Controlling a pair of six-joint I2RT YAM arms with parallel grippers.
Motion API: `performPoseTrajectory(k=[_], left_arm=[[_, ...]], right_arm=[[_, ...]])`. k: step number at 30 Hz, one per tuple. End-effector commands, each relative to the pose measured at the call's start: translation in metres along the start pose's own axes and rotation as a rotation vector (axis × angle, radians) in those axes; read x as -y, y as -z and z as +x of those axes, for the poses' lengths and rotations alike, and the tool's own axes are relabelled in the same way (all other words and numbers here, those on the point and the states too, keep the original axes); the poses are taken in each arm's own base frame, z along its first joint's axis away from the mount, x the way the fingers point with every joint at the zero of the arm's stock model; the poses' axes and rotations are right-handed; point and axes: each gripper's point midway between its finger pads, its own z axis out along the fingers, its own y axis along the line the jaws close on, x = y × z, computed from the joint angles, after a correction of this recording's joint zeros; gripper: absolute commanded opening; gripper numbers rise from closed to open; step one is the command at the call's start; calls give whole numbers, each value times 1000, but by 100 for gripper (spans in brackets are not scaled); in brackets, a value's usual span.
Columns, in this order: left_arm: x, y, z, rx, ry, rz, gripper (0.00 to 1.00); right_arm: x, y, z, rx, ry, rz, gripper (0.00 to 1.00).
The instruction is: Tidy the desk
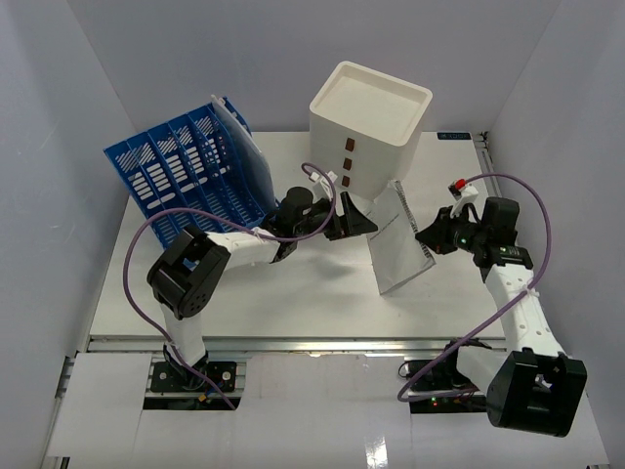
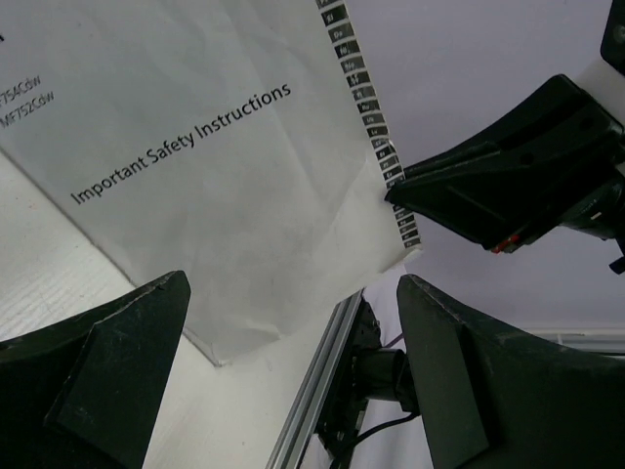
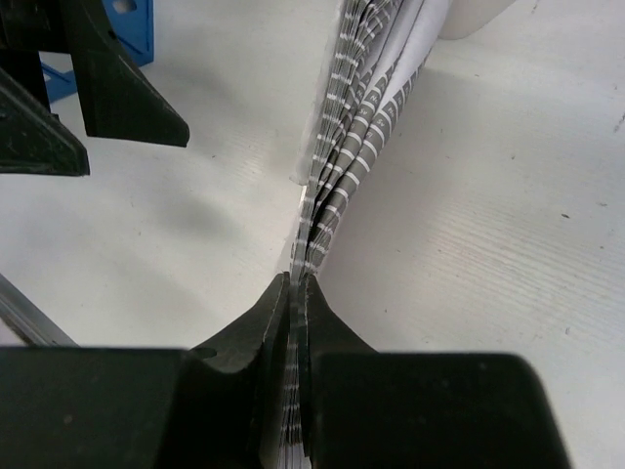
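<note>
**Booklet pinched upright over the desk**

The desk (image 1: 293,293), a wide white tabletop, fills the middle of the top view, and its silver rail (image 1: 293,344) is seen along the near edge, just ahead of the two arm bases. A blue slotted file rack (image 1: 186,176) is stood at the far left corner, tipped back. A cream three-drawer box (image 1: 371,127) is placed at the far centre.

Just in front of that box and slightly to its right, a white booklet (image 1: 400,244) is held up on edge, tilted. Its cover is printed "Important Safety Instructions" (image 2: 195,147), and a row of dark index tabs runs down one edge. Whether its lower edge rests on the tabletop cannot be told.

The right gripper (image 1: 424,237) is pressed together on the tabbed edge of the booklet; in its wrist view the pages (image 3: 342,147) are seen fanning away from the pinched fingertips (image 3: 296,288).

The left gripper (image 1: 357,221) is spread wide and holds nothing. It is positioned just beside the booklet's cover, on the side away from the right gripper, with the two dark fingers (image 2: 98,391) framing the cover in the left wrist view.
</note>
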Motion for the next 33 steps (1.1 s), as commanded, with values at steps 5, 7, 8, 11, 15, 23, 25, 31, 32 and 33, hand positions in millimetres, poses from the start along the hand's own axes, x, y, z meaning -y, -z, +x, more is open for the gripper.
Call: performPoseTrajectory(k=[5, 7, 8, 11, 15, 23, 25, 31, 32, 33], left_arm=[[20, -1, -21, 30, 65, -45, 98], [17, -3, -25, 42, 117, -82, 98], [16, -4, -28, 49, 132, -100, 98], [20, -3, -34, 64, 167, -123, 98], [27, 2, -41, 95, 199, -128, 98], [3, 8, -32, 12, 333, -396, 98], [4, 9, -33, 12, 336, -400, 98], [13, 10, -36, -14, 324, -402, 98], [14, 10, -35, -25, 322, -402, 98], [14, 11, -33, -33, 324, -404, 98]], right_arm=[[-40, -23, -25, 12, 189, -51, 8], [-47, -26, -27, 15, 199, -64, 8], [-50, -28, -28, 12, 212, -68, 8], [-59, -32, -31, 5, 252, -78, 8], [-73, -33, -33, 8, 321, -87, 8], [-96, -27, -50, 59, 470, -78, 8], [-106, -27, -51, 62, 507, -93, 8], [-141, -24, -59, 89, 679, -134, 8], [-147, -24, -61, 93, 707, -145, 8], [-150, -25, -60, 92, 724, -153, 8]])
